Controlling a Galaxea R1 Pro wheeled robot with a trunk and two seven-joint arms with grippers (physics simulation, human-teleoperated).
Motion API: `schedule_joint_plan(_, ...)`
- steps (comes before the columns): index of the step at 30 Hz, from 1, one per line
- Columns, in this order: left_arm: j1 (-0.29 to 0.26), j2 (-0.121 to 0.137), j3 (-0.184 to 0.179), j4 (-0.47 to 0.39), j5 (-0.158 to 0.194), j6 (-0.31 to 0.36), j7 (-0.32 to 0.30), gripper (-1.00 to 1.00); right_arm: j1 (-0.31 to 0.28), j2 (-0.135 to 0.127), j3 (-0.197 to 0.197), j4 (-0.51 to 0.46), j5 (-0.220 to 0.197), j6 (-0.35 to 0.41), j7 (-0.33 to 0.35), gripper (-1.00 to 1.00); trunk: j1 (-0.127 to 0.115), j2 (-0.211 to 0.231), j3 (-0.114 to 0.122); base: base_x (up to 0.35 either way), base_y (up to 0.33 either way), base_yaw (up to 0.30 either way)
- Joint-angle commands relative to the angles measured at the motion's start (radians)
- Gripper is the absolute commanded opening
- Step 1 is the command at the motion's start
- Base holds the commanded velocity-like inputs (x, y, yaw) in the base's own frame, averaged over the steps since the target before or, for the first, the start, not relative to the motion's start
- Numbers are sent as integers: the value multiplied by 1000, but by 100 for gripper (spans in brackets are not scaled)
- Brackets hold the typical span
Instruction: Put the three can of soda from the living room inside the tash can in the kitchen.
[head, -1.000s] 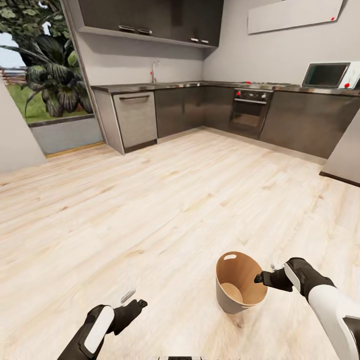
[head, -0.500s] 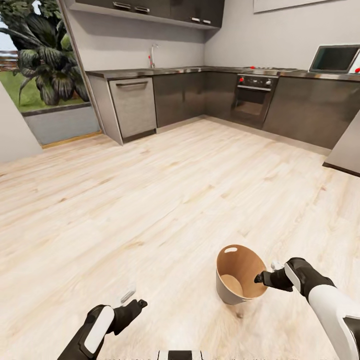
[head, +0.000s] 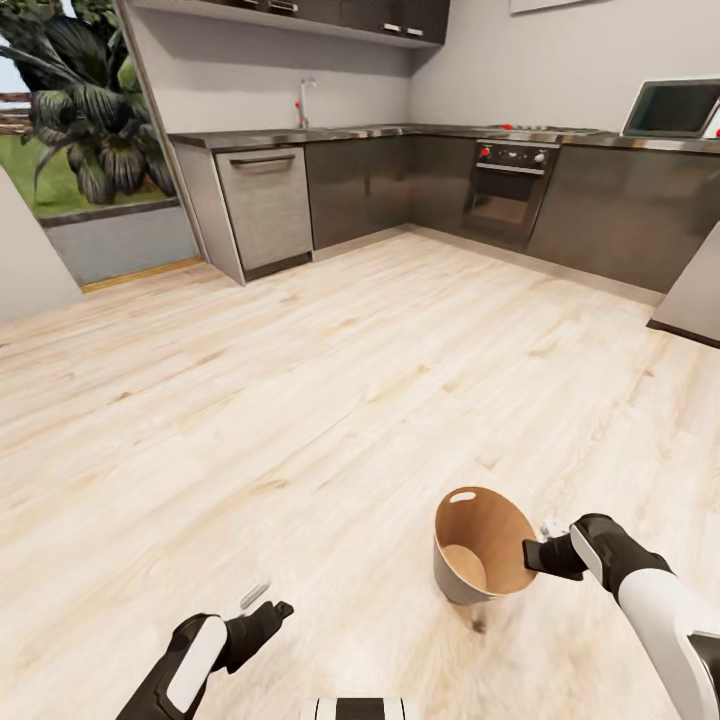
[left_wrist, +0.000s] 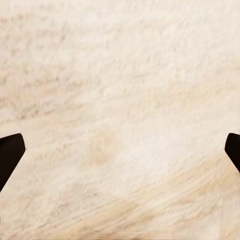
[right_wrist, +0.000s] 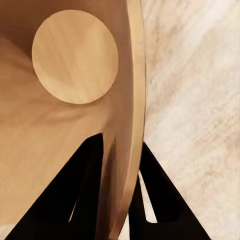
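While the robot is standing on the light wood floor of the kitchen, its right gripper is pinching the near rim of the tash can, one finger inside the wall and one outside, as the right wrist view is showing plainly. That bin is hanging tilted just above the boards, its mouth facing the robot, and it is holding nothing: the brown inside and round bottom are showing bare. Nearest on the other side, the left gripper is hovering low over bare floor, its fingers spread wide and carrying nothing.

Judging from this, the step in hand is carrying the bin, with no can of soda yet inside it. The next move is likely calling for a steady grip on the thin wall so the bin is not slipping or swinging.

Farther off, the dishwasher, the oven and the microwave are lining the steel counter.
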Motion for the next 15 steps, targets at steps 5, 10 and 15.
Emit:
schedule_joint_plan(5,1,0,-9,0,-1,-1,1,100,4,-1,2,-23,-11,2,6,-100,-2,1,19,0,0,0)
schedule_joint_plan(10,1,7,-11,1,-2,-2,1,100,10,0,2,-53,-10,3,35,-100,-4,2,39,0,0,0)
schedule_joint_plan(15,1,12,-10,2,-2,-2,1,100,15,1,8,-75,-7,3,52,-100,-7,4,58,0,0,0)
